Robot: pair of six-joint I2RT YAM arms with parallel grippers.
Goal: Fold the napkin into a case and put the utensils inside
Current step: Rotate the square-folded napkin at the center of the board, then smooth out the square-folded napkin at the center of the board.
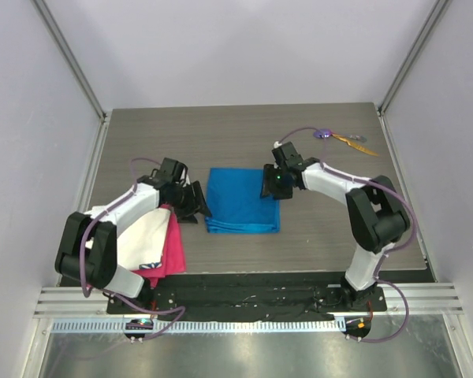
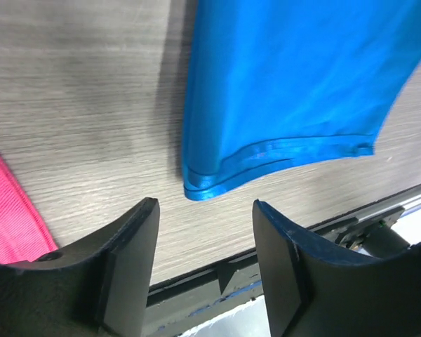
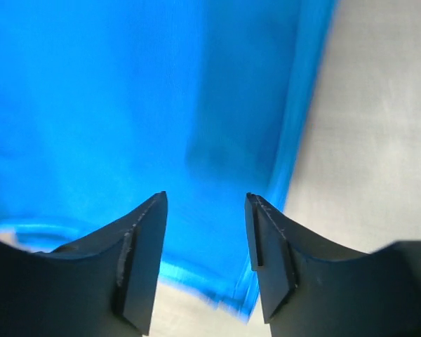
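The blue napkin (image 1: 242, 200) lies folded into a rough square in the middle of the table. My left gripper (image 1: 199, 205) is open and empty just left of the napkin's near-left corner (image 2: 203, 188). My right gripper (image 1: 268, 187) is open and empty over the napkin's right part (image 3: 147, 105), close above the cloth. The two utensils lie at the far right of the table: one with a round purple head (image 1: 323, 135) and an orange-yellow one (image 1: 355, 142) beside it.
A white cloth (image 1: 138, 236) and a pink cloth (image 1: 170, 250) lie overlapped at the near left, under my left arm; the pink edge shows in the left wrist view (image 2: 10, 217). The table's near edge with a black rail (image 1: 252, 287) runs in front.
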